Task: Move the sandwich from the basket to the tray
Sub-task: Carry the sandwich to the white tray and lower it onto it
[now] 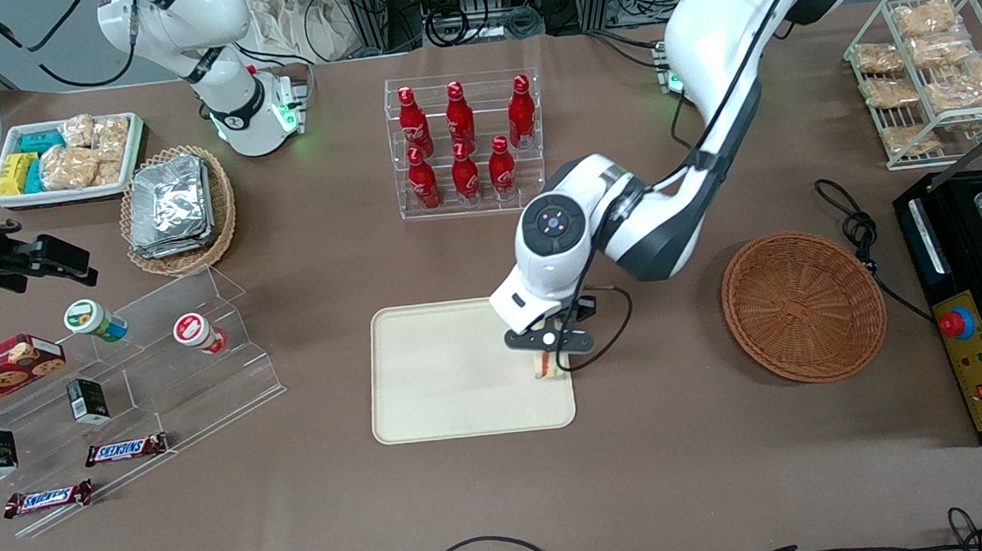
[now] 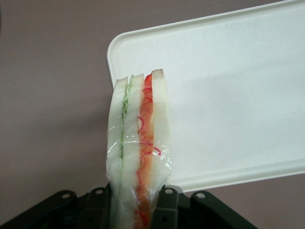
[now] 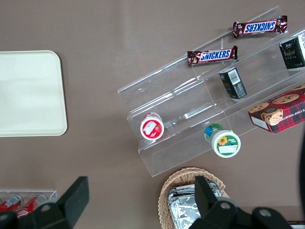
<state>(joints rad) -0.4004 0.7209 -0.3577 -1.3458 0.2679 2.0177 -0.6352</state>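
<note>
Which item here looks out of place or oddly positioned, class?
The sandwich stands on edge, clamped in the gripper over the cream tray, at its end nearer the empty reddish wicker basket. Two small cups stand upright on the clear stepped display. Nothing looks spilled or damaged.

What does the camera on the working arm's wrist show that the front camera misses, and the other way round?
Only the wrist view shows the sandwich up close: pale bread, green and orange-red filling, clear wrap, pinched between the gripper fingers. Only the front view shows the emptied reddish-brown basket toward the working arm's end and the whole arm. Both show the sandwich held over the cream tray near its edge.
</note>
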